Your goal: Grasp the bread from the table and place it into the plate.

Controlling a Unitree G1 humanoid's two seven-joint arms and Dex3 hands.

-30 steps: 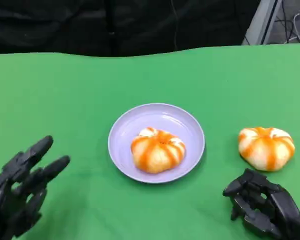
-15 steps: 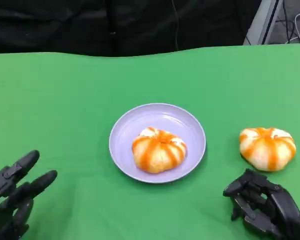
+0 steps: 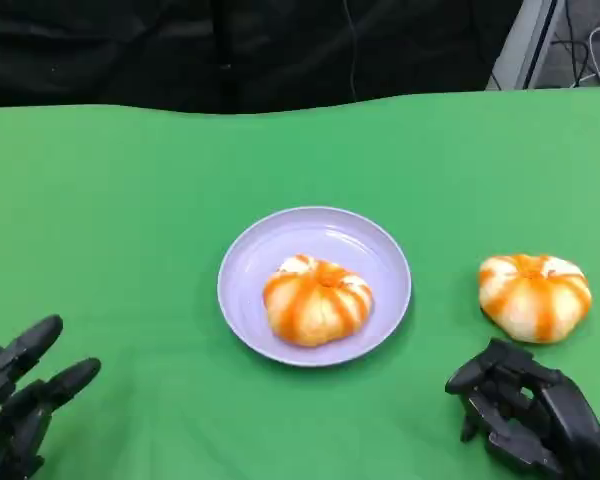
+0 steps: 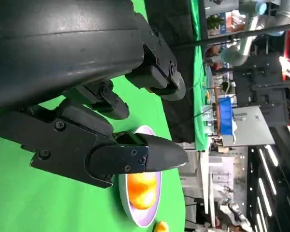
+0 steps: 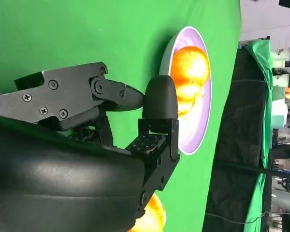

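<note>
An orange-and-white striped bread (image 3: 317, 300) lies in the lavender plate (image 3: 270, 240) at the table's middle; the wrist views show the same bread (image 4: 142, 188) (image 5: 189, 72) in the plate (image 4: 154, 222) (image 5: 203, 130). A second striped bread (image 3: 533, 295) (image 5: 150, 217) sits on the green cloth to the plate's right. My right hand (image 3: 525, 420) rests just in front of that bread, fingers curled in, holding nothing. My left hand (image 3: 20, 400) is at the lower left, fingers spread, far from the plate.
The green cloth (image 3: 130, 200) covers the whole table. A dark backdrop (image 3: 230, 50) runs behind its far edge, with a metal frame and cables (image 3: 560, 45) at the far right.
My left hand has drawn back toward the lower left corner, away from the plate. The right hand and both breads have stayed where they were.
</note>
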